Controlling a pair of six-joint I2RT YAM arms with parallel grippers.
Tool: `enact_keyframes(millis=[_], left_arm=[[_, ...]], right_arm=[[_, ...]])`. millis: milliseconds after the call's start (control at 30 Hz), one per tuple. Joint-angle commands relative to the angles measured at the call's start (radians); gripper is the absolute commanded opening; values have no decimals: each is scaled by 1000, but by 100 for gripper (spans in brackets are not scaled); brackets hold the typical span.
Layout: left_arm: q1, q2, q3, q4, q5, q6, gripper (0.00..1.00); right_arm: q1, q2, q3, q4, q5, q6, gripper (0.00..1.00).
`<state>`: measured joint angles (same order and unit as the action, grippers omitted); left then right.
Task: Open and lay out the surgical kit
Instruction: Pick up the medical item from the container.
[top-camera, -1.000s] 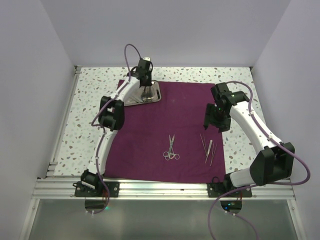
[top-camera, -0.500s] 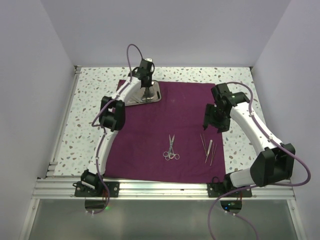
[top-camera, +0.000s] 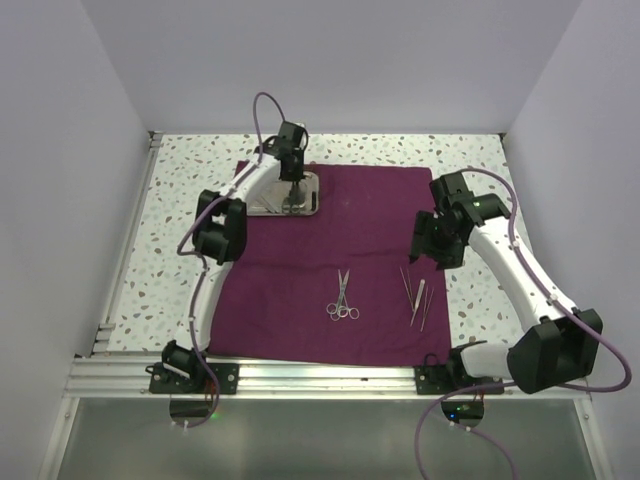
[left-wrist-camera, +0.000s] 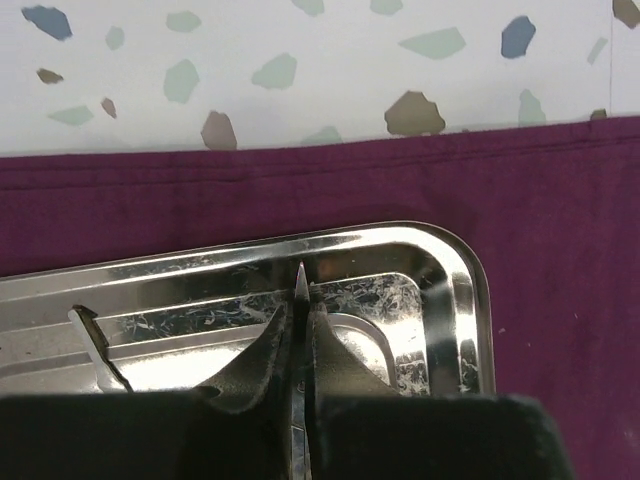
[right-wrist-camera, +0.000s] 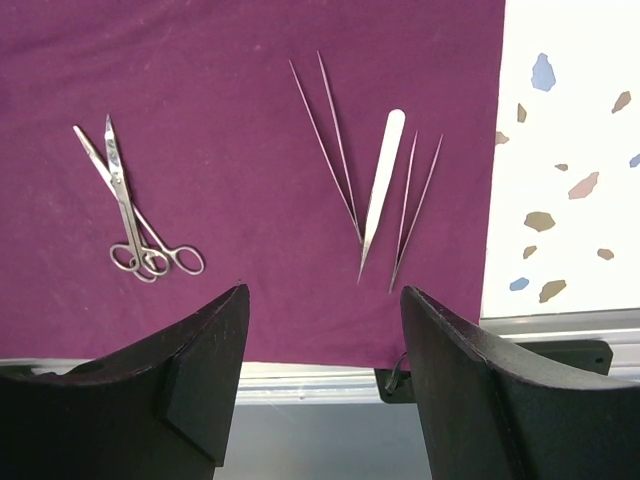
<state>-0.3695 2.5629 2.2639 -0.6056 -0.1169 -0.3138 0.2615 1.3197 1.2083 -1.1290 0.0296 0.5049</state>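
Note:
The dark magenta cloth wrap (top-camera: 350, 230) lies spread flat on the table. The shiny steel tray (top-camera: 262, 203) sits on its far left corner, square to the cloth edge. My left gripper (top-camera: 290, 193) stands over the tray's inside, shut on a thin pointed silver instrument (left-wrist-camera: 299, 285); I cannot tell what kind it is. The tray's rim (left-wrist-camera: 470, 300) shows in the left wrist view. Scissors (top-camera: 342, 298) and several tweezers (top-camera: 417, 295) lie on the near half of the cloth. My right gripper (top-camera: 430, 245) hovers open and empty, above and behind the tweezers (right-wrist-camera: 380, 185) and scissors (right-wrist-camera: 130, 215).
White speckled tabletop (top-camera: 180, 220) surrounds the cloth. A metal rail (top-camera: 320, 375) runs along the near edge, with the arm bases bolted to it. Plain walls enclose the left, right and far sides.
The tray has turned from a tilted position to square with the cloth edge, along with my left gripper. My right gripper has shifted slightly right and nearer.

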Motion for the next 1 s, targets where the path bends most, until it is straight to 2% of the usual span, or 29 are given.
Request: enact_keyframes(millis=[0, 200, 767, 900, 967], left_arm=[[-9, -9, -67, -249, 144, -37, 0], [6, -116, -87, -152, 207, -91, 0], [43, -339, -188, -118, 287, -157, 0], [34, -449, -311, -93, 278, -200, 0], [5, -538, -432, -56, 260, -223, 0]], right_arm=[[-2, -53, -21, 14, -26, -9, 66], [-2, -92, -29, 12, -54, -14, 66], [-4, -186, -55, 0, -80, -20, 66], [-2, -198, -49, -6, -77, -20, 66], [-4, -203, -33, -17, -74, -19, 66]])
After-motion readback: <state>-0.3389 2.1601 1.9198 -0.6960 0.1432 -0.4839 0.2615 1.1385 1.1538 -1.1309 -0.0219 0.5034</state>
